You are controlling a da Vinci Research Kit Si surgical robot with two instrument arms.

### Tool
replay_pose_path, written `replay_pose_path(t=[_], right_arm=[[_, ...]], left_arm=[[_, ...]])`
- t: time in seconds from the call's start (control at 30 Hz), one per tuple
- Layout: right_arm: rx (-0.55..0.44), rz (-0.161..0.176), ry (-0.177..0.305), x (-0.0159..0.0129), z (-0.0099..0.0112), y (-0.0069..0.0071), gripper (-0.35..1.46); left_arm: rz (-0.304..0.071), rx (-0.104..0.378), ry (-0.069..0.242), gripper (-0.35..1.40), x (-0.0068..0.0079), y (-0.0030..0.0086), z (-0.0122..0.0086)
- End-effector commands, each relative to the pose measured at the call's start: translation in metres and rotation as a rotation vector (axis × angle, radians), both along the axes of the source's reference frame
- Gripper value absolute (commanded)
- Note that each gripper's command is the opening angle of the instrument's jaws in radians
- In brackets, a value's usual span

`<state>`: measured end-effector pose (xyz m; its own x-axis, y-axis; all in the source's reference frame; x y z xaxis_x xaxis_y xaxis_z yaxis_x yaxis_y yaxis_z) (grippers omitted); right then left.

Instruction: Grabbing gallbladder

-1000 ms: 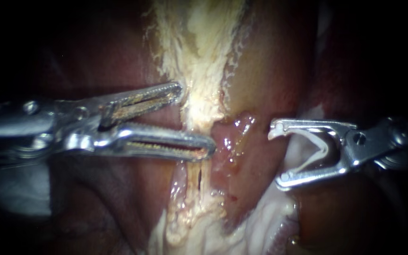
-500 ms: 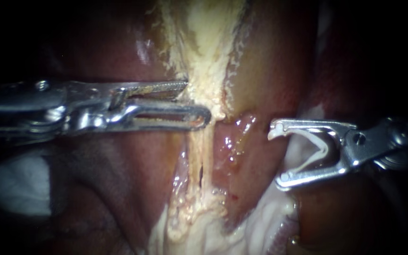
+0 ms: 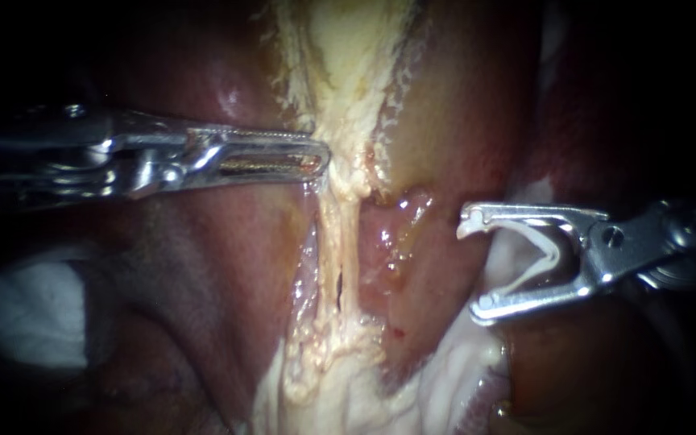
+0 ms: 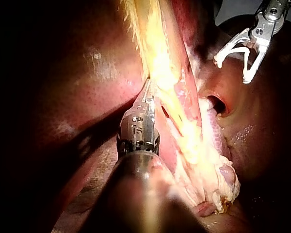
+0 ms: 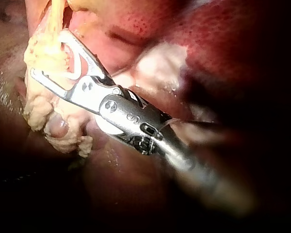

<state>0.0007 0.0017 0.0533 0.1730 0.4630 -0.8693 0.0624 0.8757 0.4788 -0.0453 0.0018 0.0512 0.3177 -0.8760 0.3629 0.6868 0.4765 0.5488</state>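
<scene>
Liver [image 3: 203,266]: dark red, fills the left and right of the scene.
Gallbladder [image 3: 348,64]: pale yellow, frayed, middle far, narrowing to a taut strand [image 3: 340,234] that runs near.
Left instrument [image 3: 322,159]: level shaft, jaws closed on the gallbladder's left edge. The left wrist view shows these jaws at the yellow tissue's left edge.
Right instrument [image 3: 474,266]: well apart to the right, jaws spread around a seated white clip [image 3: 553,251].
Round opening [image 4: 218,103]: seen in the left wrist view only.
</scene>
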Motion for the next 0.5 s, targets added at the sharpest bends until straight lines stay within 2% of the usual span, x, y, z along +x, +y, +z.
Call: replay_pose_path(t=[0.03, 0.5], right_arm=[[0.0, 0.0, 0.0, 0.0, 0.0, 0.0, 0.57], [0.0, 0.0, 0.0, 0.0, 0.0, 0.0, 0.57]], left_arm=[[0.001, 0.002, 0.003, -0.35, -0.0001, -0.0001, -0.0003], [0.002, 0.01, -0.002, -0.35, -0.0004, -0.0005, -0.0012]])
